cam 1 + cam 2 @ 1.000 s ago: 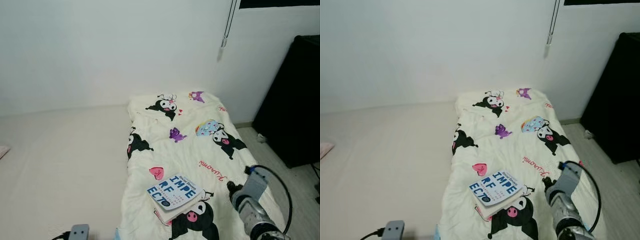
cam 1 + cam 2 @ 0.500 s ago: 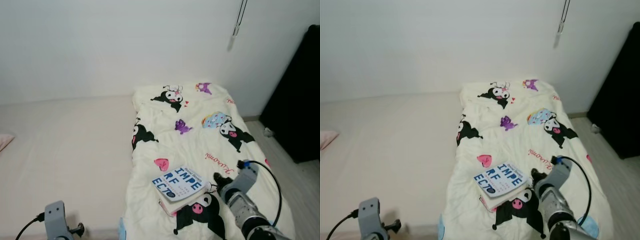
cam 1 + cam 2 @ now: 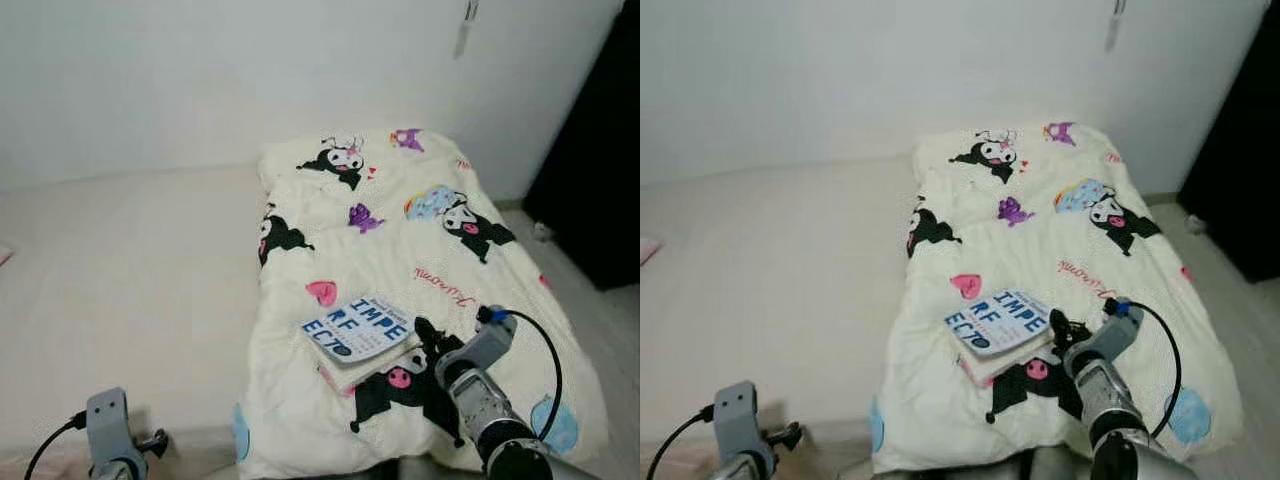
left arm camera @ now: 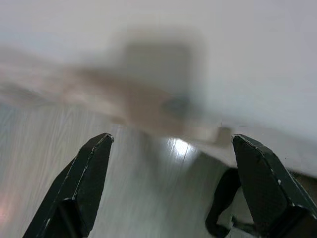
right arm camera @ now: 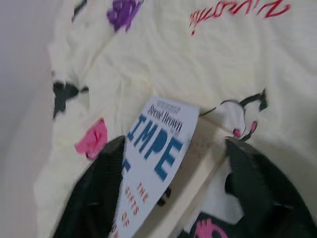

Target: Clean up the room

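One book [image 3: 358, 327] lies on the quilt [image 3: 400, 240], near its front edge. Right gripper [image 3: 424, 338] is at the book's right edge; in the right wrist view its fingers [image 5: 94, 198] are spread wide either side of the book, not clamped. Left gripper [image 4: 168, 188] hangs low at left, fingers apart, holding nothing, over blurred floor.

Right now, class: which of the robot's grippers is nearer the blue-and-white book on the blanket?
Right. The right gripper is open at the book's edge, fingers straddling it. The left gripper hangs open, low beside the mattress, well away.
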You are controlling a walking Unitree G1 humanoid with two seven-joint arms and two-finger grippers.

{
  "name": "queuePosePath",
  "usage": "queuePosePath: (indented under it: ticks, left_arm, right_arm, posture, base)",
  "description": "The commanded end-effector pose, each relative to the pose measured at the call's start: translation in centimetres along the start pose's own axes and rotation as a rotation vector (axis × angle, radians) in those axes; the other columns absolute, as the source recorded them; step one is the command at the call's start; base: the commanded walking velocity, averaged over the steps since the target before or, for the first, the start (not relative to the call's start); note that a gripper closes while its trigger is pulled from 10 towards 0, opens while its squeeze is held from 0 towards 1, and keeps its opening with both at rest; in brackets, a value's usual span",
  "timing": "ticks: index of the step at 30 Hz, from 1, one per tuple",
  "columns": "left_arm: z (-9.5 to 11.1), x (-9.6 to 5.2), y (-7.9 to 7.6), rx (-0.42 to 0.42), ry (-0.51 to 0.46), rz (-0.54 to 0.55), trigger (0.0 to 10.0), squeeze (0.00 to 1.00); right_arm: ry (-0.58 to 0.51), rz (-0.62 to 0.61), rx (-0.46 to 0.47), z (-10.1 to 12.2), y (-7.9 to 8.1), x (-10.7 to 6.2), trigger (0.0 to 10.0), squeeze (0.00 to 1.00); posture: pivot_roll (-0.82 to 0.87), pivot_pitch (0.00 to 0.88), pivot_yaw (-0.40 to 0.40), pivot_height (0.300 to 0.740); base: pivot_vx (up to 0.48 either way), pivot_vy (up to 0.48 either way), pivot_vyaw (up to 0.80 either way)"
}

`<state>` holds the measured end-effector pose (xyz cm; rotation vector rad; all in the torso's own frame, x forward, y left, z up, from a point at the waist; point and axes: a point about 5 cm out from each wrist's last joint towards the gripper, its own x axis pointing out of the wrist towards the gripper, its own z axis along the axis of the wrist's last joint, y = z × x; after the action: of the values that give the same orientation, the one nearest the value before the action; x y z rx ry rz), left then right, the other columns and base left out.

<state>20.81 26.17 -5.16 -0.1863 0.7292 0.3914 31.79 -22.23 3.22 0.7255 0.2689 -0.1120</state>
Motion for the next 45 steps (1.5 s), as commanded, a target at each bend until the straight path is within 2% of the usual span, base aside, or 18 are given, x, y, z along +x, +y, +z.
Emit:
queuePosePath:
  ticks: [1,6,10,16,17,18,19,26,34,36,41,42,43,45]
  left_arm:
    - [-1.3,-0.4,0.6,0.021,0.040,0.005,10.0,0.00]
    - [-1.9,-0.6,1.2,0.042,0.057,0.009,10.0,0.00]
    - [-2.7,-1.1,2.5,0.085,0.075,0.008,10.0,0.00]
    - [-3.3,-1.6,4.0,0.116,0.075,0.008,10.0,0.00]
    - [-3.5,-1.8,4.4,0.123,0.074,0.007,10.0,0.00]
    - [-3.6,-1.9,4.6,0.126,0.074,0.006,10.0,0.00]
    - [-3.7,-2.0,4.9,0.134,0.073,0.003,10.0,0.00]
    - [-4.0,-2.7,6.2,0.166,0.053,-0.014,10.0,0.00]
    - [-4.6,-3.8,8.0,0.203,0.037,-0.028,10.0,0.00]
    - [-5.1,-4.4,8.6,0.213,0.039,-0.031,10.0,0.00]
    - [-5.6,-4.8,8.7,0.220,0.040,-0.038,10.0,0.00]
    - [-5.6,-4.8,8.5,0.226,0.038,-0.049,10.0,0.00]
    - [-5.6,-4.8,8.5,0.226,0.038,-0.049,10.0,0.00]
    - [-5.5,-4.8,8.1,0.232,0.030,-0.069,10.0,0.00]
  right_arm:
    - [-0.018,0.017,0.030,0.3,0.2,0.1,10.0,1.00]
    - [0.009,0.018,0.044,-0.5,0.2,0.0,10.0,1.00]
    - [0.041,0.078,0.112,-2.6,0.9,-0.3,10.0,1.00]
    - [0.026,0.152,0.191,-3.4,2.1,-0.2,10.0,1.00]
    - [0.029,0.157,0.198,-3.6,2.3,-0.2,10.0,0.67]
    - [0.031,0.158,0.201,-3.7,2.4,-0.2,10.0,0.67]
    - [0.033,0.154,0.200,-3.7,2.5,-0.2,10.0,0.00]
    - [0.036,0.133,0.201,-3.3,2.8,0.2,10.0,0.00]
    - [-0.024,0.132,0.229,-1.7,2.4,0.4,10.0,0.00]
    - [-0.056,0.161,0.243,-0.7,2.5,0.6,10.0,0.00]
    - [-0.073,0.213,0.252,0.2,3.3,1.0,10.0,0.00]
    - [-0.075,0.248,0.253,0.5,3.9,1.2,10.0,0.00]
    - [-0.075,0.248,0.253,0.5,3.9,1.2,10.0,0.00]
    - [-0.078,0.310,0.251,1.0,5.3,1.7,10.0,0.00]
  posture:
    - [0.02,0.201,0.073,0.616]
    - [0.03,0.223,0.084,0.616]
    - [0.08,0.257,0.105,0.616]
    - [0.14,0.303,0.136,0.616]
    - [0.15,0.318,0.143,0.616]
    - [0.15,0.318,0.143,0.616]
    - [0.16,0.332,0.147,0.616]
    - [0.21,0.398,0.168,0.616]
    - [0.27,0.458,0.191,0.616]
    - [0.27,0.476,0.190,0.616]
    - [0.27,0.497,0.190,0.616]
    - [0.27,0.503,0.192,0.616]
    - [0.27,0.503,0.192,0.616]
    - [0.28,0.510,0.197,0.616]
  base:
    - [0.000,0.000,0.00]
    - [0.000,0.000,0.00]
    - [0.000,0.000,0.00]
    - [0.000,0.000,0.00]
    - [0.000,0.000,0.00]
    - [0.000,0.000,0.00]
    - [0.000,0.000,0.00]
    - [0.000,0.000,0.00]
    - [0.000,0.000,0.00]
    - [0.000,0.000,0.00]
    - [0.000,0.000,0.00]
    - [0.000,0.000,0.00]
    - [0.000,0.000,0.00]
    - [0.000,0.000,0.00]
